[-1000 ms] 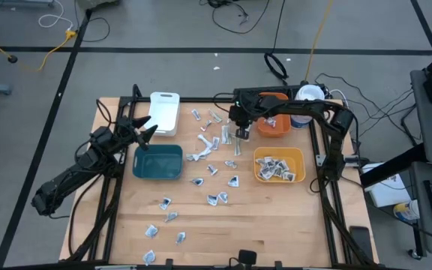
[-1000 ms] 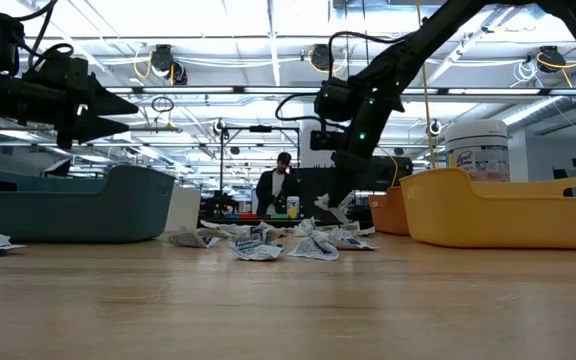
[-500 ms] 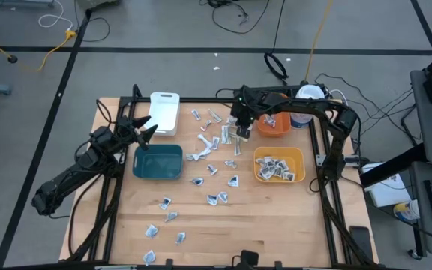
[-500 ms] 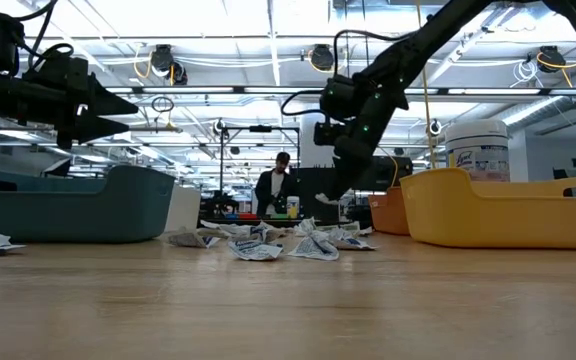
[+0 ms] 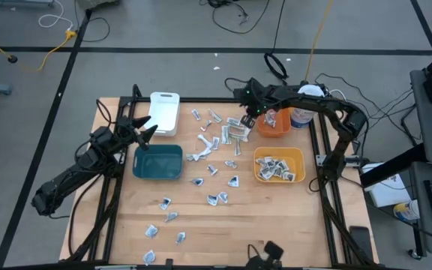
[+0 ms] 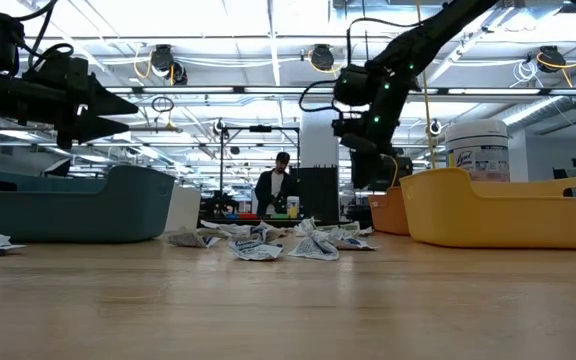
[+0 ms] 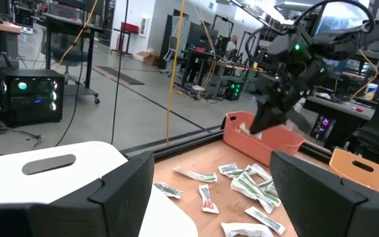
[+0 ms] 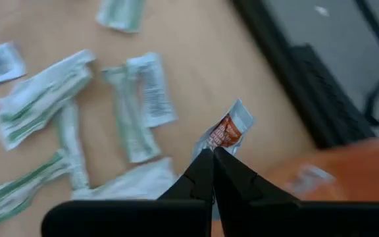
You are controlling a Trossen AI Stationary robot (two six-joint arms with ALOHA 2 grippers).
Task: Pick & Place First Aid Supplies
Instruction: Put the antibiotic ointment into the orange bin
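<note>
Carrying a red-printed packet [image 8: 227, 130] pinched between closed fingers, the right gripper [image 5: 249, 113] hangs with the orange bin [image 5: 274, 125] just beside it at four o'clock; the left gripper [image 5: 142, 129] waits, jaws spread.

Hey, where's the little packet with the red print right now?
The red-print packet is pinched in the right gripper, lifted above the table's far right area, between the loose wrapped strips and the orange bin.

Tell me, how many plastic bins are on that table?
4: a white bin at the back left, a teal bin in front of it, an orange bin back right, a yellow bin nearer.
</note>
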